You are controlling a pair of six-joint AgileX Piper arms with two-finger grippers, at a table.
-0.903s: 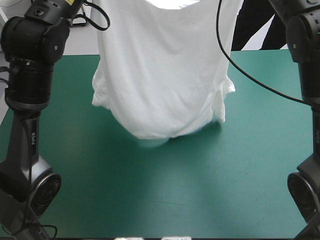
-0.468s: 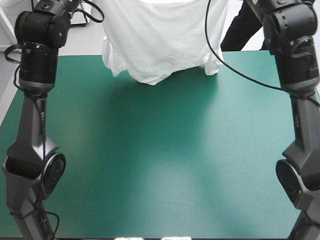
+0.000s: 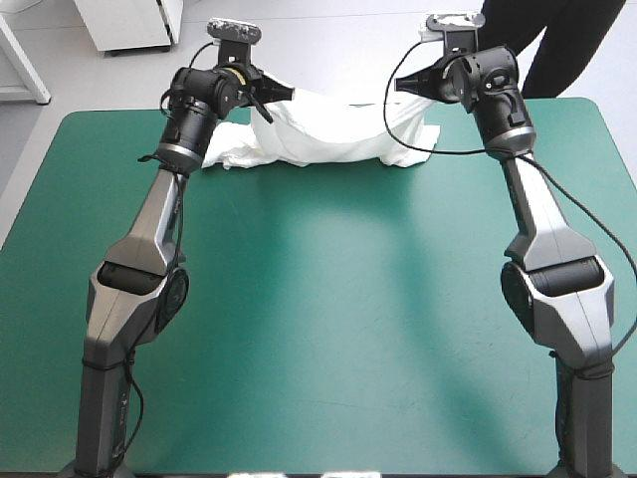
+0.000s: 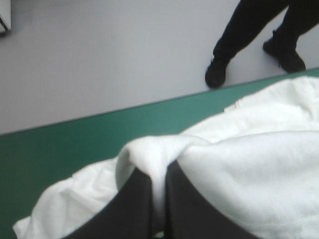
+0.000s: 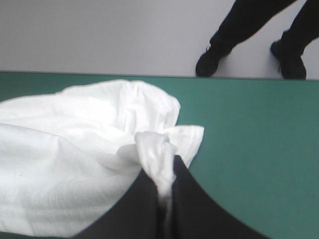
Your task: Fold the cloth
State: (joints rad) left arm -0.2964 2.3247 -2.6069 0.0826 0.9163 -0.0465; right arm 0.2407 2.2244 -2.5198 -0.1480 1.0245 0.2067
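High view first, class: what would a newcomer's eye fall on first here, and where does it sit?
The white short-sleeved T-shirt is held up off the teal-green table cover, with only its far part resting near the far edge. The left gripper and right gripper, with broad black fingers, are shut on the T-shirt, one at each end.

The table has a teal-green cover. The white T-shirt hangs stretched between the raised left gripper and right gripper, with only its lower part on the table.
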